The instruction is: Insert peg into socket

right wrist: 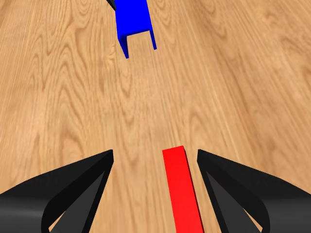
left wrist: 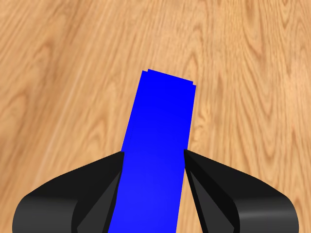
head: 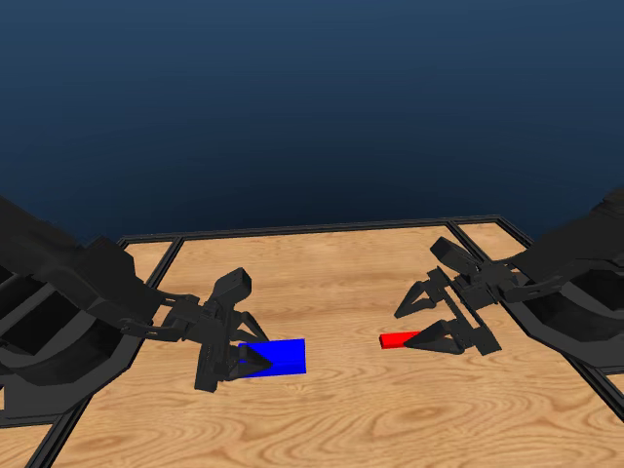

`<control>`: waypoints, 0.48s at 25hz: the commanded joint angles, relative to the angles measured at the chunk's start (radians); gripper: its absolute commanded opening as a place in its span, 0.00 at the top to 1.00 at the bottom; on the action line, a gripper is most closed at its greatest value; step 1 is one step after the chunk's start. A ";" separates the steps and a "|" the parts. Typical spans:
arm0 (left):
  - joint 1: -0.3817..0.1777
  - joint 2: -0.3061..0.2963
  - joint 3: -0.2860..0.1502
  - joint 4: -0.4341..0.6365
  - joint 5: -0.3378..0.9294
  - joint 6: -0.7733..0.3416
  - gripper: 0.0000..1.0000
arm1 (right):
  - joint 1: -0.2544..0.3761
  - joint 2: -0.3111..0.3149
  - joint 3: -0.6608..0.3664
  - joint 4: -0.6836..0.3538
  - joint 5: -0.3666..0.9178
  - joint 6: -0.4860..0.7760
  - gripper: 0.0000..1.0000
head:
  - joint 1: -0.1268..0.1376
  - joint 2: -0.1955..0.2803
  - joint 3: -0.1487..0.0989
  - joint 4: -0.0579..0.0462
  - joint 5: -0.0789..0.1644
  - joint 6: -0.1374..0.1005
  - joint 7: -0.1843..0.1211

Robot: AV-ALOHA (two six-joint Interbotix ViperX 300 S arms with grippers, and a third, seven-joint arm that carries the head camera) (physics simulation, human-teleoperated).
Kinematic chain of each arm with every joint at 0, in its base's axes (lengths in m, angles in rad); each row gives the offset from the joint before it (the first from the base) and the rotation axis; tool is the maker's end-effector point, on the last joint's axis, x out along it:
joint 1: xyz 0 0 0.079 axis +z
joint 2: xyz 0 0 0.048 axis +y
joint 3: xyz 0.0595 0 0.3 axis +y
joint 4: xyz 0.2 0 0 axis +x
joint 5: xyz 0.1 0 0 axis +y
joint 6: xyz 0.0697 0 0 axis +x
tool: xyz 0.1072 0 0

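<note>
The blue socket [head: 283, 356] lies on the wooden table [head: 341, 273], left of centre. My left gripper [head: 234, 366] is at its left end, and in the left wrist view both jaws press against the sides of the socket [left wrist: 163, 126], so it is shut on it. The red peg [head: 395, 340] lies flat on the table right of centre. My right gripper [head: 439, 336] straddles its right end, open. In the right wrist view the peg [right wrist: 182, 189] sits nearer one jaw, with a gap to the other. The socket's hollow end [right wrist: 133, 19] faces this camera from farther off.
A dark frame [head: 322, 230] borders the table at the back and along both sides. Bare wood separates the socket's right end from the peg's left end.
</note>
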 commanded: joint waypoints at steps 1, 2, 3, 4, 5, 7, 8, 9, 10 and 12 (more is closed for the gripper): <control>-0.043 0.056 -0.024 0.000 0.026 -0.040 1.00 | 0.017 -0.015 0.022 0.005 0.022 0.037 0.00 | -0.014 -0.005 -0.007 -0.006 -0.006 -0.010 -0.028; -0.044 0.059 -0.021 -0.001 0.027 -0.038 1.00 | 0.018 -0.009 0.032 0.006 0.029 0.046 0.00 | -0.018 -0.006 -0.007 -0.007 -0.004 -0.013 -0.034; -0.045 0.061 -0.018 -0.002 0.027 -0.037 1.00 | 0.017 -0.005 0.041 0.007 0.036 0.054 0.00 | -0.021 -0.006 -0.007 -0.009 -0.003 -0.015 -0.039; -0.046 0.060 -0.021 -0.002 0.027 -0.035 1.00 | 0.017 -0.001 0.053 0.008 0.041 0.061 0.00 | -0.024 -0.006 -0.007 -0.011 -0.003 -0.018 -0.042; -0.047 0.066 -0.015 -0.003 0.030 -0.035 1.00 | 0.013 0.001 0.062 0.011 0.041 0.069 0.00 | -0.027 -0.006 -0.007 -0.012 -0.002 -0.020 -0.044; -0.047 0.055 -0.022 -0.008 0.021 -0.033 1.00 | 0.012 0.005 0.070 0.010 0.050 0.071 0.00 | -0.032 -0.005 -0.008 -0.014 0.001 -0.022 -0.047; -0.048 0.061 -0.016 -0.007 0.018 -0.036 1.00 | 0.011 0.004 0.079 0.008 0.047 0.080 0.00 | -0.034 -0.005 -0.008 -0.014 0.002 -0.023 -0.049; -0.053 0.057 -0.024 0.006 0.031 -0.040 1.00 | 0.003 0.013 0.084 0.014 0.056 0.085 0.00 | -0.037 -0.005 -0.008 -0.015 0.004 -0.023 -0.052; -0.049 0.055 -0.029 -0.004 0.023 -0.034 1.00 | 0.011 0.024 0.091 0.008 0.068 0.084 0.00 | -0.039 -0.005 -0.008 -0.016 0.008 -0.022 -0.058; -0.049 0.060 -0.021 -0.003 0.030 -0.033 1.00 | 0.004 0.033 0.092 0.007 0.086 0.096 0.00 | -0.049 -0.007 -0.007 -0.020 0.020 -0.026 -0.078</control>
